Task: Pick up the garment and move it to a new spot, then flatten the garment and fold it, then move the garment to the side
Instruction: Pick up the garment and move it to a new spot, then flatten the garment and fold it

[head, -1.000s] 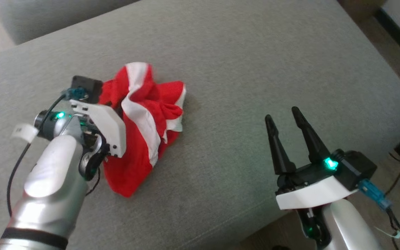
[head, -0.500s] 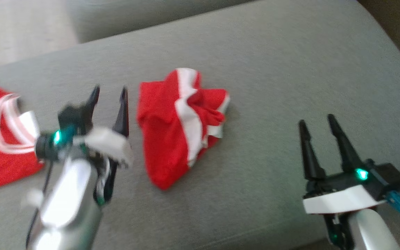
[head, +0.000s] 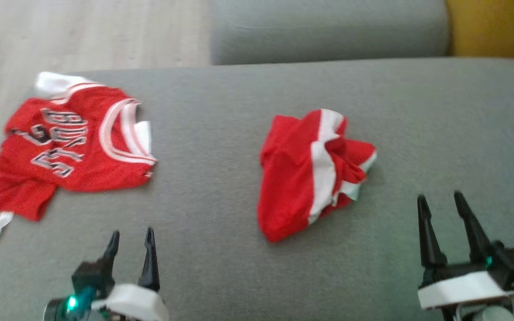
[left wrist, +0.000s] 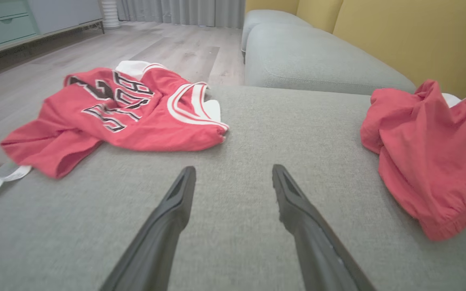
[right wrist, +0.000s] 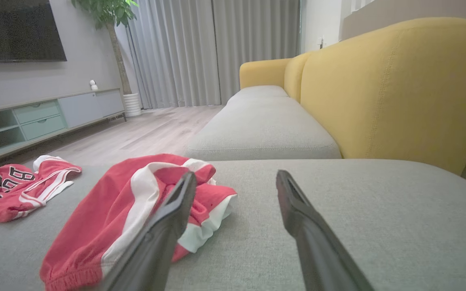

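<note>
left gripper (head: 132, 233) and right gripper (head: 439, 197): jaws apart, empty. crumpled red shorts (head: 292, 178), white stripe, lie ahead between them - flat mesh jersey (head: 69, 151) ahead-left of the left jaws, overhanging the woven grey cushion (head: 221, 133) edge.

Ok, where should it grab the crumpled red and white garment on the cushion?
Probably the raised bunch of folds on the right side of the crumpled garment, coming down from above with the right gripper, nearest and open. Those folds stand off the cushion; its flatter left part offers less to pinch.
</note>
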`<state>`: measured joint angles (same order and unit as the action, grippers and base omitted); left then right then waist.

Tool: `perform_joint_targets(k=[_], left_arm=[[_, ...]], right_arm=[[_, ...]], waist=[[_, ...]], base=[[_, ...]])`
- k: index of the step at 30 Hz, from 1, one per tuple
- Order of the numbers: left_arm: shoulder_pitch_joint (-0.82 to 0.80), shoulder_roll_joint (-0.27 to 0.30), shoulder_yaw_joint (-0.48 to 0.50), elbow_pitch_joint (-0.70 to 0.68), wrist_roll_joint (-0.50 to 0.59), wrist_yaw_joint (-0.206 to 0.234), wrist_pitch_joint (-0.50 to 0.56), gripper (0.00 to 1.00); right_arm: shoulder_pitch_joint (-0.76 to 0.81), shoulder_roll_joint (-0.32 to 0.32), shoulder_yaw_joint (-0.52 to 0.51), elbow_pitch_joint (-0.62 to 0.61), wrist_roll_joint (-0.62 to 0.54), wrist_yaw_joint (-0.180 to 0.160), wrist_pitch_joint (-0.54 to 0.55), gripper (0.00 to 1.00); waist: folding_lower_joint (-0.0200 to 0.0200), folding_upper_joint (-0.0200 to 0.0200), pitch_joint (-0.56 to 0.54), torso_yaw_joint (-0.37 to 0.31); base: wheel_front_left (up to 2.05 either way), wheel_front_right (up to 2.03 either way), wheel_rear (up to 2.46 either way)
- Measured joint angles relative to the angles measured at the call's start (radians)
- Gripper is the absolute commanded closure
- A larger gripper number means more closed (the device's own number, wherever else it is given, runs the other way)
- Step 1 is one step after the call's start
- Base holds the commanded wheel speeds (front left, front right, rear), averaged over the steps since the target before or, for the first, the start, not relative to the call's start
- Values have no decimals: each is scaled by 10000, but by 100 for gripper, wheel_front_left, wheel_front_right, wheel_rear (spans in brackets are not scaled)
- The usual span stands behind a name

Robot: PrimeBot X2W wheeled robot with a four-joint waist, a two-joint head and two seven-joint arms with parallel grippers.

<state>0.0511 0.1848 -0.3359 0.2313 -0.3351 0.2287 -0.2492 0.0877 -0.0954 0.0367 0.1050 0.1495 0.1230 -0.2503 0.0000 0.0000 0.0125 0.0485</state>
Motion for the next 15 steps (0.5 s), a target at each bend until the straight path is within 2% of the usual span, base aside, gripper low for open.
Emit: perform_joint_targets(k=[7, 15], left_arm=[[1007, -52, 454, -819, 468, -322, -2, 0], [1188, -334, 917, -1041, 899, -715, -2, 0]], right_arm=[[350, 261, -418, 642, 2, 0, -2, 0], [354, 395, -374, 836, 0, 0, -2, 0]], waist=[[0, 0, -392, 615], [0, 0, -405, 494]], base=[[0, 0, 0], [0, 0, 0]])
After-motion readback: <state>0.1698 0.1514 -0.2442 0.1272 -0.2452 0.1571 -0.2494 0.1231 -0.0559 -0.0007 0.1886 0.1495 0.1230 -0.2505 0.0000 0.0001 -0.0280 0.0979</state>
